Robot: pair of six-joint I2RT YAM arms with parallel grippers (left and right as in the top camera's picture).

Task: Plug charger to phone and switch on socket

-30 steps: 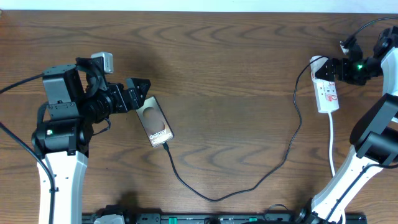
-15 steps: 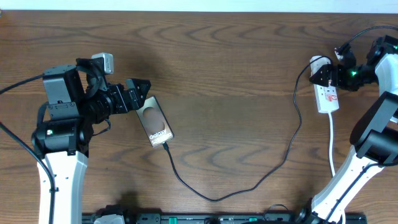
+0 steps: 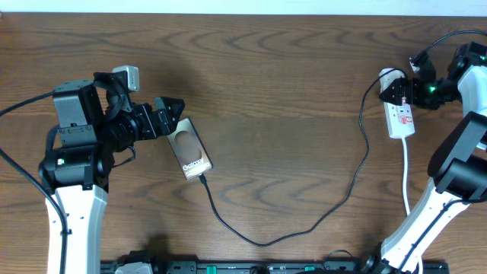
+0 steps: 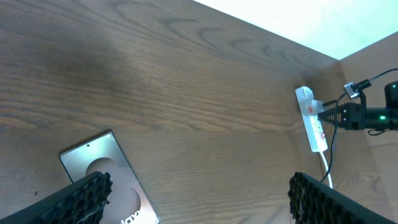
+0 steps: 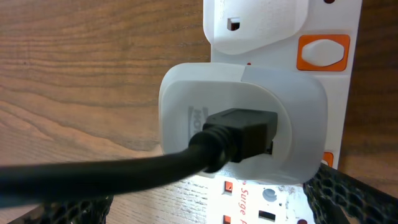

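Observation:
The phone (image 3: pixel 190 151) lies face up at the table's left, and its far end shows in the left wrist view (image 4: pixel 102 168). The charger cable (image 3: pixel 262 242) runs from the phone's near short end, where its tip (image 3: pixel 203 180) meets the phone, in a loop to a white adapter (image 5: pixel 242 124) seated in the socket (image 3: pixel 401 116). My left gripper (image 3: pixel 172 116) is open just beyond the phone's far end (image 4: pixel 202 196). My right gripper (image 3: pixel 397 90) is open, with a finger on either side of the socket's far end (image 5: pixel 205 202). An orange switch (image 5: pixel 323 51) sits beside the adapter.
The socket's white cord (image 3: pixel 405 175) runs toward the near edge beside my right arm. A black rail (image 3: pixel 266 268) lies along the front edge. The socket also shows far off in the left wrist view (image 4: pixel 311 118).
My right gripper has moved left and slightly nearer, onto the socket's far end, then held still. The left arm, phone and cable have not moved.

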